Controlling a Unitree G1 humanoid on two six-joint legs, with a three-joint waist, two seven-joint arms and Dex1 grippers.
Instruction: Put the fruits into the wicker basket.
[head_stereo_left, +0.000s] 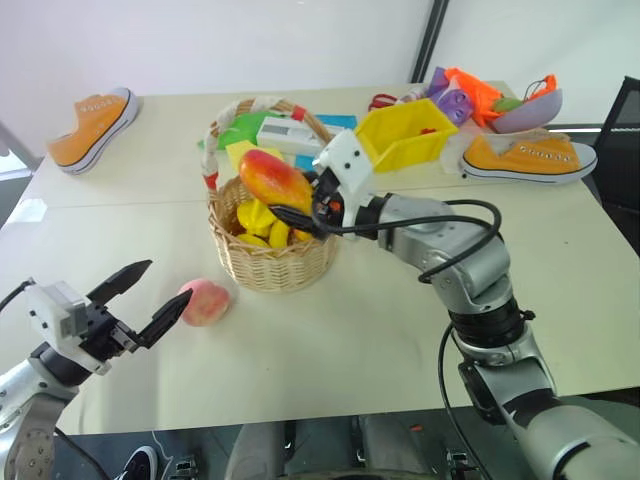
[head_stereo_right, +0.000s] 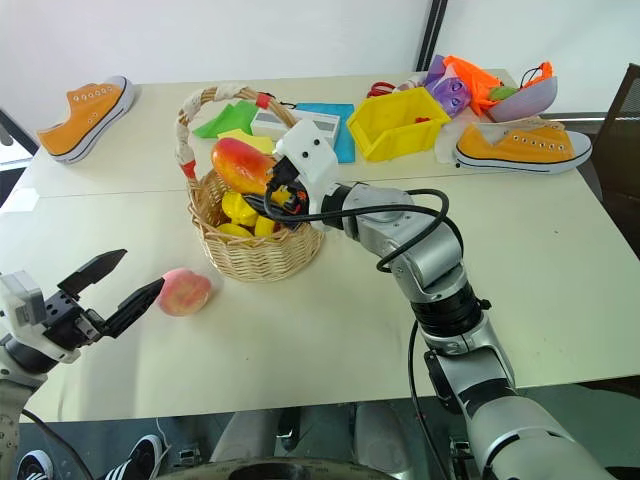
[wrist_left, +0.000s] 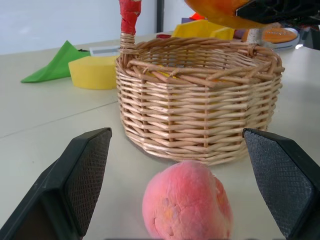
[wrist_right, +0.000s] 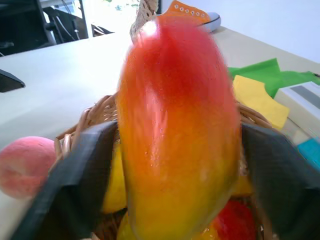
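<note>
Mango (head_stereo_left: 274, 178) sits between the right claw's (head_stereo_left: 300, 200) spread fingers above the basket (head_stereo_left: 270, 262) of yellow fruit; left claw (head_stereo_left: 140, 292) wide by peach (head_stereo_left: 205, 301).

Colours of the fruits and the wicker basket.
Mango (head_stereo_left: 272, 178) red grading to yellow-orange; peach (head_stereo_left: 205, 301) pink-orange; wicker basket (head_stereo_left: 275, 262) tan weave, white-and-red-wrapped handle.

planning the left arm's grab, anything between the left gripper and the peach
Nothing: bare table separates the open left gripper from the peach, seen in the left wrist view.
</note>
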